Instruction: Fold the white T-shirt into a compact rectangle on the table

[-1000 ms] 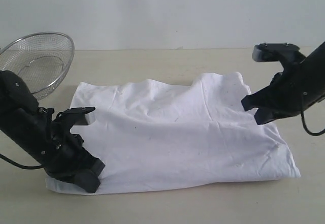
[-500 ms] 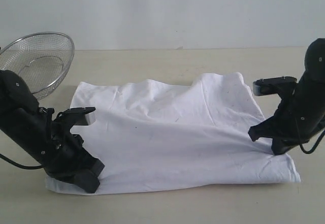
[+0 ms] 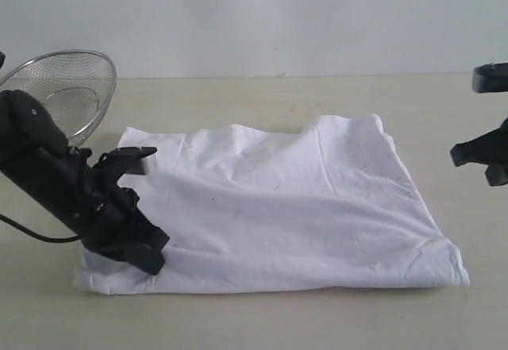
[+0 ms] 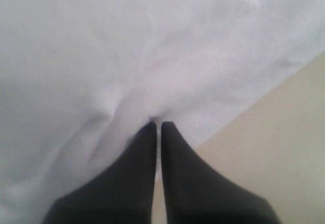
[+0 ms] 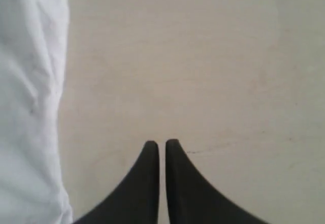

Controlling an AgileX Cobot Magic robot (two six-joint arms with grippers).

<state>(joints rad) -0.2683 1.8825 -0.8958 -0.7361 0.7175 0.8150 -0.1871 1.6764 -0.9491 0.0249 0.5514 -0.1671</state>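
Note:
The white T-shirt (image 3: pixel 278 207) lies folded on the beige table (image 3: pixel 262 96), plain side up, with no lettering showing. My left gripper (image 3: pixel 153 256) is at the shirt's front left part. In the left wrist view its jaws (image 4: pixel 157 124) are shut, and the cloth (image 4: pixel 152 56) gathers into a ridge that runs into the tips near the shirt's edge. My right gripper (image 3: pixel 486 165) hangs off the shirt's right side, near the frame edge. In the right wrist view it (image 5: pixel 158 142) is shut on nothing above bare table, with the shirt's edge (image 5: pixel 30 107) to one side.
A round wire-mesh basket (image 3: pixel 59 88) stands tilted at the back left, just behind my left arm. A black cable (image 3: pixel 32 235) trails from that arm over the table. Bare tabletop lies in front of the shirt and to its right.
My right gripper has left the shirt's front right part and drawn back to the right edge of view. My left gripper has risen and shifted slightly right at the front left part.

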